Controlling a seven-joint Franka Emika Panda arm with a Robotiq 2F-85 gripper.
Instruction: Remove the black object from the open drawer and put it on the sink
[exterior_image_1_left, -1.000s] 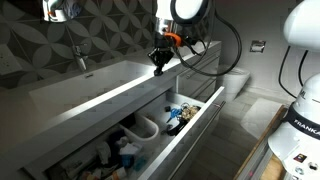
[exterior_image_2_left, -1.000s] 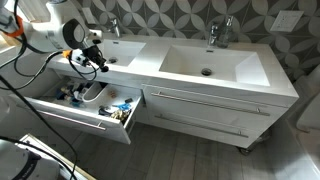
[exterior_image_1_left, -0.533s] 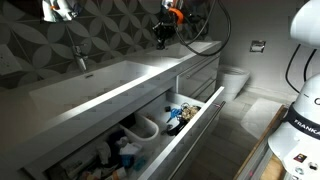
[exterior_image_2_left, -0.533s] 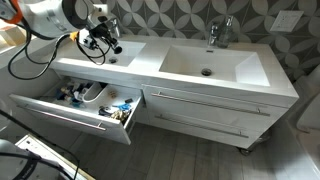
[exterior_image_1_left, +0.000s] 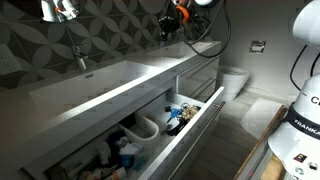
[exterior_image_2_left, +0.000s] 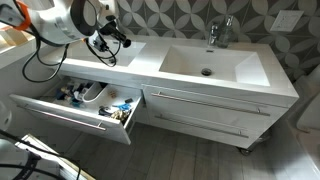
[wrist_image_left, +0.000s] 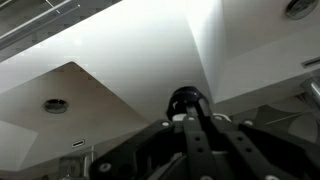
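Observation:
My gripper (exterior_image_1_left: 170, 27) hangs above the long white sink (exterior_image_1_left: 105, 82), near the end over the open drawer (exterior_image_1_left: 192, 128). It also shows in an exterior view (exterior_image_2_left: 122, 38), over the sink's (exterior_image_2_left: 235, 72) basin next to the drawer (exterior_image_2_left: 62, 116). In the wrist view the gripper's fingers (wrist_image_left: 187, 118) are shut on the small black object (wrist_image_left: 185, 99), held in the air above the ridge between the two basins of the sink (wrist_image_left: 150, 55). The object shows as a small black knob at the fingertips in an exterior view.
The drawer holds blue and white clutter (exterior_image_1_left: 178, 112) and a white pipe cut-out (exterior_image_2_left: 90, 93). Chrome taps (exterior_image_2_left: 221, 30) stand at the sink's back against the patterned wall. Two drains (wrist_image_left: 55, 105) show below. A toilet (exterior_image_1_left: 235, 80) stands beyond the vanity.
The gripper has risen from just above the drawer end of the vanity and moved over the sink top, still shut on the black object.

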